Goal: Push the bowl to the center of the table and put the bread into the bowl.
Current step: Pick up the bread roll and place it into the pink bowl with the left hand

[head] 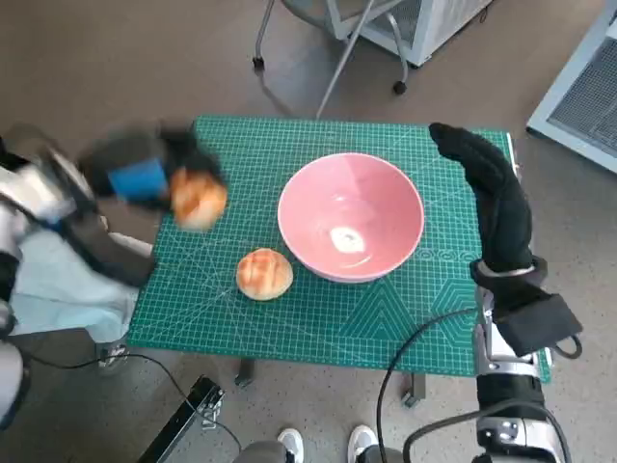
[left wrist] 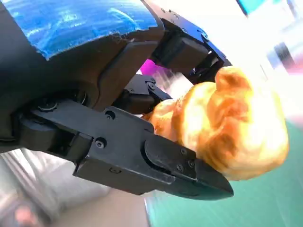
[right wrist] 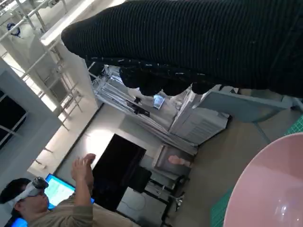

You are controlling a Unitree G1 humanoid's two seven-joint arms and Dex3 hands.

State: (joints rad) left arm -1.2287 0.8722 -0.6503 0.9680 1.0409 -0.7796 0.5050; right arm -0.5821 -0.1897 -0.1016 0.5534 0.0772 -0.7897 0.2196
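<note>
Bread (head: 199, 200) held up in left hand (head: 145, 174), left of pink bowl (head: 351, 214); second bun (head: 264, 274) on bench (head: 386, 318) just left of bowl. Left wrist: fingers (left wrist: 156, 165) grip bread (left wrist: 227, 127). Right wrist: right hand (right wrist: 199, 42) beside bowl (right wrist: 270, 189), grasp unclear; person (right wrist: 57, 208) beyond.

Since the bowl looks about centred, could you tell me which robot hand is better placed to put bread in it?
Left. The left robot hand already holds a golden bread roll; the gloved right robot hand rests empty beside the pink bowl.
</note>
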